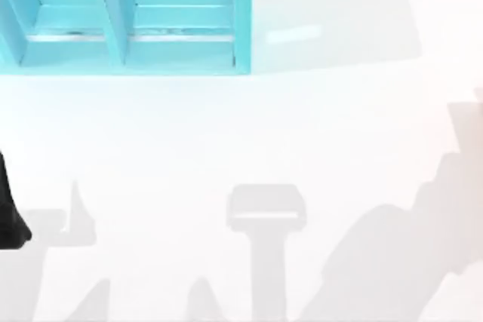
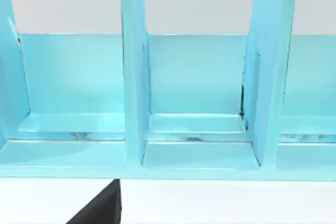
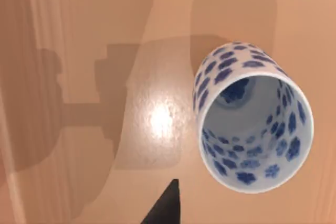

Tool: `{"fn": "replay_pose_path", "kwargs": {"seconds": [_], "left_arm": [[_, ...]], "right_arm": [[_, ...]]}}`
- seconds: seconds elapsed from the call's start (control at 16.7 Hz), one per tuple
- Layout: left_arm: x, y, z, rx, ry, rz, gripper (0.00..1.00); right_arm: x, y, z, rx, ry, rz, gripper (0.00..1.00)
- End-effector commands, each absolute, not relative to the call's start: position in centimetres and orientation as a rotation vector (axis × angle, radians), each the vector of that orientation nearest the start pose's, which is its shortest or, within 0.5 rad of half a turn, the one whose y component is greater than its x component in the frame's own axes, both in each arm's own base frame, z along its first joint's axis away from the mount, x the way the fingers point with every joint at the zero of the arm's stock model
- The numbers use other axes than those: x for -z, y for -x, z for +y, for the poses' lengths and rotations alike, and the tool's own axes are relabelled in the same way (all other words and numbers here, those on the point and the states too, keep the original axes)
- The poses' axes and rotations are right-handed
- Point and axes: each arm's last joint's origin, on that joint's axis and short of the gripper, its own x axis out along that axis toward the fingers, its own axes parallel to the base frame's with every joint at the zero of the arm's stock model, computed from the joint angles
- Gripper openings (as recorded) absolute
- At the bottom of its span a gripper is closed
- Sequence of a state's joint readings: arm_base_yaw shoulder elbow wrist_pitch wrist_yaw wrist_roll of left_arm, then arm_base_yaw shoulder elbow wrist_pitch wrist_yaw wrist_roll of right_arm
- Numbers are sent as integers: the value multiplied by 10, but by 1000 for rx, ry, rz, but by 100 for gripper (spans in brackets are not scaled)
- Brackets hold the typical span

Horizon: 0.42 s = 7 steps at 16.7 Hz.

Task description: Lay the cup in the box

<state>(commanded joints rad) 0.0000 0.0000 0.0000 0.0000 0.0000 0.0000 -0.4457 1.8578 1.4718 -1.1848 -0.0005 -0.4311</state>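
Note:
The cup, white with dark-blue flowers, stands upright on the table in the right wrist view, its open mouth facing the camera. A dark tip of my right gripper pokes in beside it, apart from the cup. The box is a cyan open rack with upright dividers at the table's far left in the top view. The left wrist view faces its compartments from the front, with a dark tip of my left gripper low before them. My left arm is at the top view's left edge.
The box's compartments hold nothing that I can see. Grey shadows of the arms fall across the white table's near half. The table runs bare from the box to the right.

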Motion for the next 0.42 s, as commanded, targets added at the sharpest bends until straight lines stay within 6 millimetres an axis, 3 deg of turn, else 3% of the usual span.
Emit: {"fn": "replay_pose_path", "kwargs": {"seconds": [0.12,0.42], "left_arm": [[-160,-106,-1,0,0,0,100],[-160,-106,-1,0,0,0,100]], "right_arm": [[-217,-317,-148,7,-9,1570,100],[-217,-317,-148,7,-9,1570,100]]}}
